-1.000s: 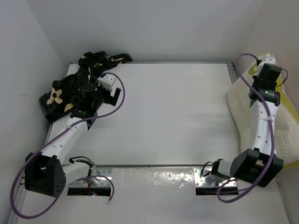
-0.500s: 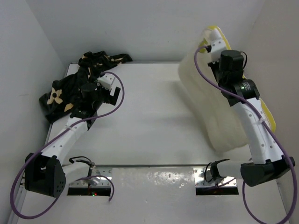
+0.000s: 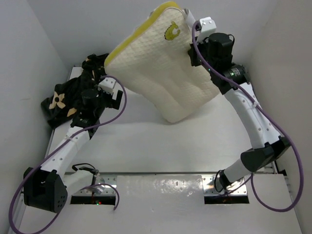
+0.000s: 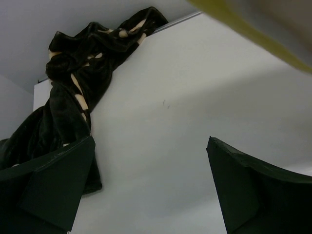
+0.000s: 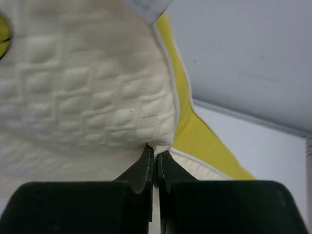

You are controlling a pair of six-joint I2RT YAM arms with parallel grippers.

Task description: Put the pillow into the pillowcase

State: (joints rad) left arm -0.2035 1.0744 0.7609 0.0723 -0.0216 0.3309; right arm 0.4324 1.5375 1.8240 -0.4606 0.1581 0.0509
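The cream-white quilted pillow (image 3: 161,80) with yellow piping hangs in the air over the back middle of the table, held at its right edge. My right gripper (image 3: 195,54) is shut on the pillow's edge; in the right wrist view the gripper (image 5: 157,151) pinches the cream fabric (image 5: 87,92) beside the yellow band. The black pillowcase (image 3: 73,90) with tan flower motifs lies crumpled at the back left corner. My left gripper (image 3: 105,92) is open and empty just beside it; in the left wrist view (image 4: 151,144) the pillowcase (image 4: 73,92) lies left of its fingers.
White walls enclose the table on the left, back and right. The table's back edge (image 3: 161,65) runs behind the pillow. The pillow's lower corner hangs just above the table surface (image 3: 170,141). A purple cable loops around each arm.
My right arm has swung the pillow from the far right side up and leftward over the back middle of the table. My left arm has barely moved.
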